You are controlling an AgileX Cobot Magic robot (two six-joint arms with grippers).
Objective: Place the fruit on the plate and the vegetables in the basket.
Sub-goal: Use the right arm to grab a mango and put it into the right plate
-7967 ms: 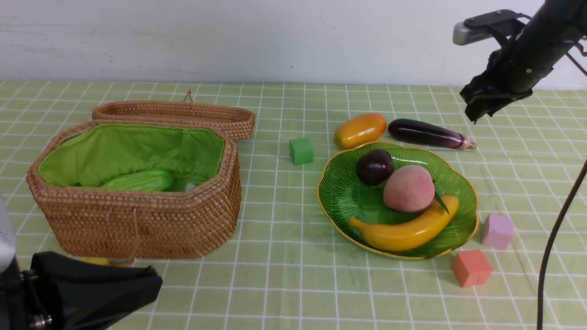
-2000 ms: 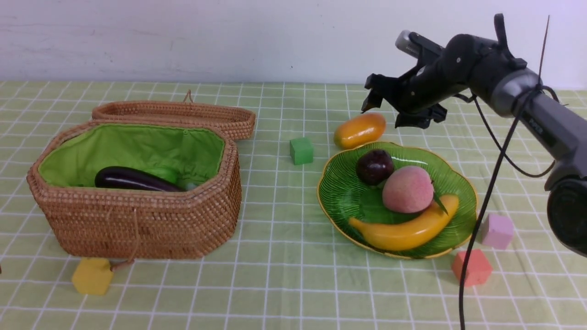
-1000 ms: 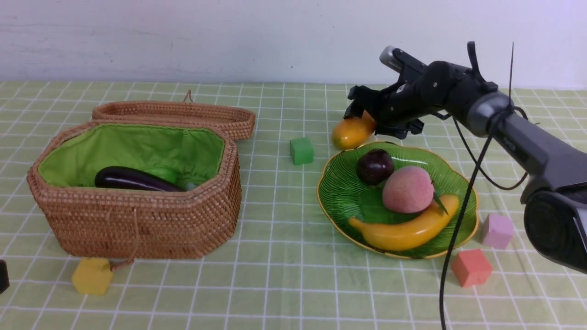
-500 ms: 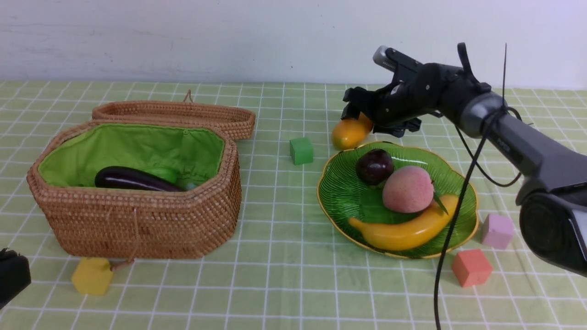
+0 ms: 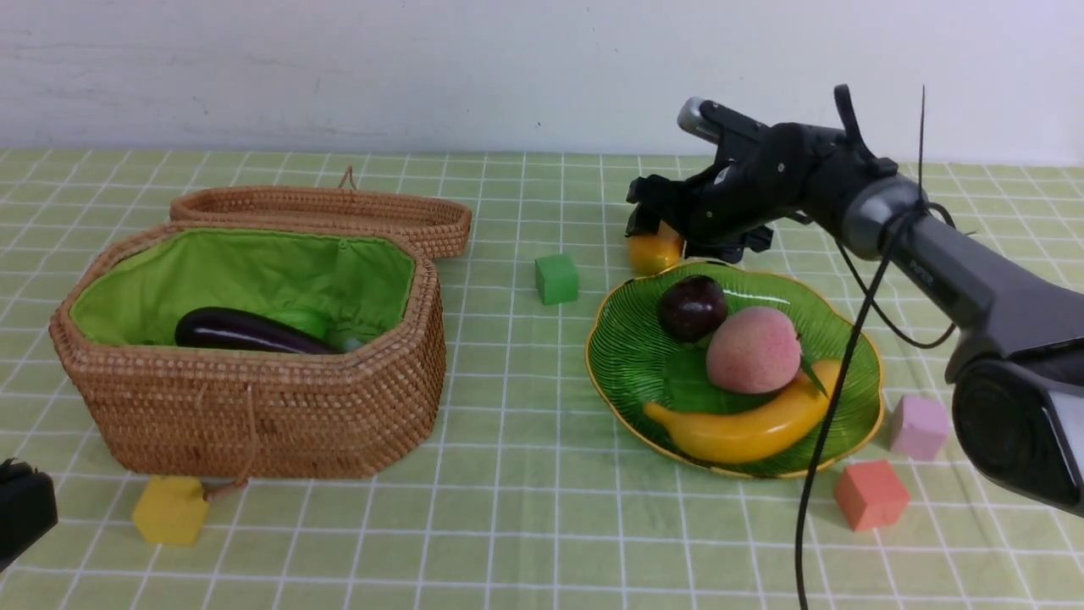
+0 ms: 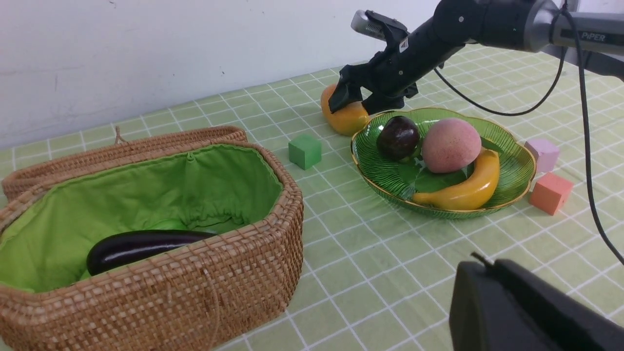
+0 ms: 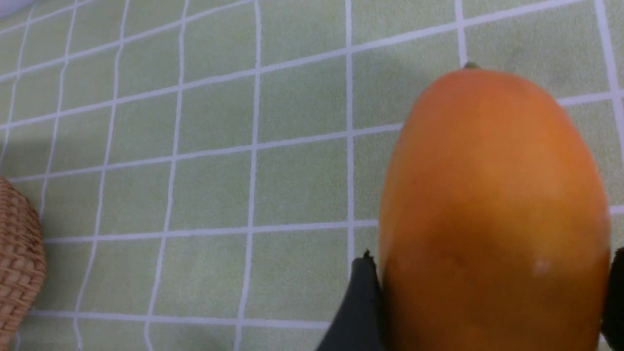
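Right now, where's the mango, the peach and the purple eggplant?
mango (image 7: 492,214), right wrist view, middle of its orange skin.
peach (image 5: 753,349), front view, centre of its fuzzy side.
eggplant (image 6: 139,246), left wrist view, middle of its glossy body.

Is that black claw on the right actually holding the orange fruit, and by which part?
Not clearly yet. The right gripper straddles the mango across its near end, jaws wide at its sides; the mango lies on the tablecloth, unlifted.

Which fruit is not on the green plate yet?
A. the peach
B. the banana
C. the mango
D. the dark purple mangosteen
C: the mango lies on the tablecloth just behind the plate, between the right gripper's fingers, while the banana, peach and mangosteen already sit on the plate.
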